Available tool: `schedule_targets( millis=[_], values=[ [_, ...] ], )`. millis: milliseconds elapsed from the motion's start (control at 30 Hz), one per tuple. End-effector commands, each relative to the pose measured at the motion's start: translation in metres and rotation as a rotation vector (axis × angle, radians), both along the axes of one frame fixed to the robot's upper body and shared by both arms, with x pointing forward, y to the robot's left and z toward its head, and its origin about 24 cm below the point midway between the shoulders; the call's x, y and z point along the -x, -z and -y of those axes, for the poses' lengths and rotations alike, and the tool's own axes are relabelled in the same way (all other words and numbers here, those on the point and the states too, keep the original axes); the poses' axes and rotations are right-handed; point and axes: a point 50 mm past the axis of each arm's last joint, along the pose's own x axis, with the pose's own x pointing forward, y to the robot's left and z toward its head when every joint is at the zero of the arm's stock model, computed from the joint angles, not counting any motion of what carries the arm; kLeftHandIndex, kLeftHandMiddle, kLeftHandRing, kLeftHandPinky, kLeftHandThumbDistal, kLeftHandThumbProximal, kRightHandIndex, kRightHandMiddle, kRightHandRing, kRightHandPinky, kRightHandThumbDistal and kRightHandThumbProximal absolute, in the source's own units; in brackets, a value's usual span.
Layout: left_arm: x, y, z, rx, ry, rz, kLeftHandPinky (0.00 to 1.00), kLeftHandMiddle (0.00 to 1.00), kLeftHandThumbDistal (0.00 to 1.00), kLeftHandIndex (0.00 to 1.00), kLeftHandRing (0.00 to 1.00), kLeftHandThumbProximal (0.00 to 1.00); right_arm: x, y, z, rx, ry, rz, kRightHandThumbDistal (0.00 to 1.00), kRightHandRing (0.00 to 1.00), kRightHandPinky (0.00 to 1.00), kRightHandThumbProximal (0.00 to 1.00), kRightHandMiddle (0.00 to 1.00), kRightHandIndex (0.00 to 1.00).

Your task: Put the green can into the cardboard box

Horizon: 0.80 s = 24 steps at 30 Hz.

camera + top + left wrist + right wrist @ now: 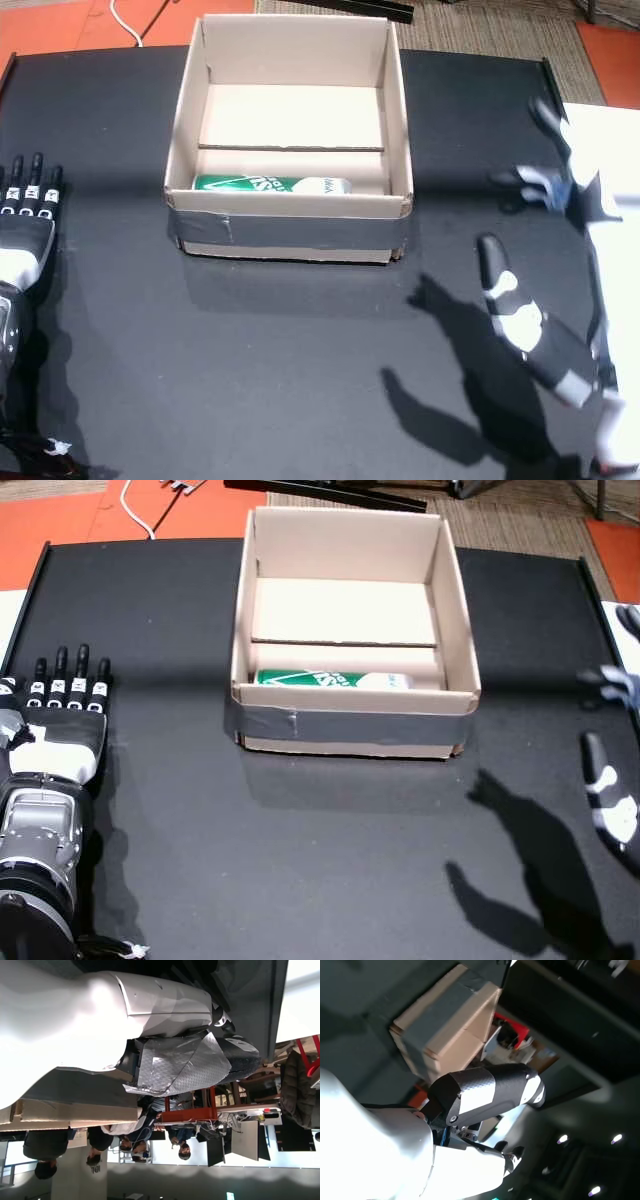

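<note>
The green can lies on its side inside the cardboard box, against the near wall, in both head views. My left hand hovers above the black table at the far left, fingers straight and apart, holding nothing. My right hand hovers above the table at the right edge, well clear of the box, fingers spread and empty. The right wrist view shows one finger with the box beyond it.
The black table has raised rails at its left and right ends. An orange floor and a white cable lie behind it. A white surface borders the table on the right. People and furniture appear in the left wrist view.
</note>
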Motion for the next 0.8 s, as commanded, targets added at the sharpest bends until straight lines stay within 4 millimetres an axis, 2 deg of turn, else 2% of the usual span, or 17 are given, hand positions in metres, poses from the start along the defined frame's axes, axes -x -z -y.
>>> schedule_targets(
  millis=[0, 233, 267, 333, 367, 400, 433, 467, 500, 567, 633, 733, 767],
  values=[
    [0.003, 0.004, -0.002, 0.008, 0.000, -0.028, 1.00, 0.82, 0.00, 0.84, 0.90, 1.00, 0.006, 0.012, -0.002, -0.027, 0.028, -0.025, 0.56, 0.92, 1.00, 0.68, 0.66, 0.46],
    [0.002, 0.002, -0.005, 0.003, -0.001, -0.024, 1.00, 0.82, 0.00, 0.83, 0.89, 1.00, 0.009, 0.036, -0.015, -0.079, 0.115, -0.098, 0.60, 0.91, 1.00, 0.75, 0.67, 0.46],
    [0.002, 0.002, -0.005, -0.002, -0.002, -0.027, 1.00, 0.82, 0.00, 0.82, 0.89, 1.00, 0.007, 0.038, -0.018, -0.090, 0.124, -0.107, 0.53, 0.92, 1.00, 0.69, 0.67, 0.47],
    [0.002, 0.001, -0.006, -0.010, -0.004, -0.031, 0.99, 0.83, 0.00, 0.83, 0.88, 1.00, 0.003, 0.042, -0.025, -0.122, 0.134, -0.125, 0.43, 0.92, 1.00, 0.65, 0.67, 0.47],
    [0.002, 0.001, -0.006, -0.011, -0.006, -0.033, 0.99, 0.82, 0.00, 0.82, 0.88, 1.00, 0.000, 0.044, -0.030, -0.142, 0.138, -0.131, 0.38, 0.91, 1.00, 0.60, 0.67, 0.46],
    [0.002, 0.001, -0.007, -0.012, -0.007, -0.036, 0.98, 0.81, 0.00, 0.81, 0.87, 1.00, -0.003, 0.045, -0.035, -0.161, 0.136, -0.137, 0.42, 0.91, 1.00, 0.67, 0.66, 0.45],
    [0.001, 0.001, -0.007, -0.012, -0.009, -0.039, 0.98, 0.80, 0.00, 0.80, 0.86, 1.00, -0.005, 0.045, -0.039, -0.171, 0.131, -0.141, 0.43, 0.91, 1.00, 0.69, 0.66, 0.45],
    [0.002, 0.001, -0.008, -0.012, -0.009, -0.039, 0.98, 0.80, 0.00, 0.80, 0.86, 1.00, -0.007, 0.046, -0.042, -0.187, 0.114, -0.146, 0.35, 0.92, 1.00, 0.58, 0.67, 0.48],
    [0.002, 0.001, -0.008, -0.011, -0.011, -0.036, 0.98, 0.79, 0.00, 0.80, 0.85, 1.00, -0.007, 0.047, -0.042, -0.193, 0.107, -0.150, 0.23, 0.92, 1.00, 0.41, 0.67, 0.50],
    [0.002, 0.000, -0.009, -0.009, -0.013, -0.038, 0.97, 0.78, 0.00, 0.77, 0.85, 1.00, -0.008, 0.046, -0.039, -0.207, 0.114, -0.147, 0.27, 0.91, 1.00, 0.36, 0.67, 0.50],
    [0.001, 0.000, -0.010, -0.008, -0.014, -0.041, 0.97, 0.78, 0.00, 0.77, 0.85, 1.00, -0.010, 0.046, -0.036, -0.231, 0.140, -0.145, 0.27, 0.92, 1.00, 0.31, 0.67, 0.50],
    [0.002, 0.000, -0.011, -0.003, -0.017, -0.036, 0.98, 0.80, 0.00, 0.80, 0.87, 1.00, -0.012, 0.043, -0.031, -0.230, 0.174, -0.118, 0.42, 0.90, 1.00, 0.46, 0.65, 0.46],
    [0.001, -0.001, -0.011, -0.001, -0.019, -0.035, 0.98, 0.81, 0.00, 0.80, 0.88, 1.00, -0.012, 0.041, -0.029, -0.221, 0.189, -0.103, 0.49, 0.90, 1.00, 0.54, 0.65, 0.45]
  ],
)
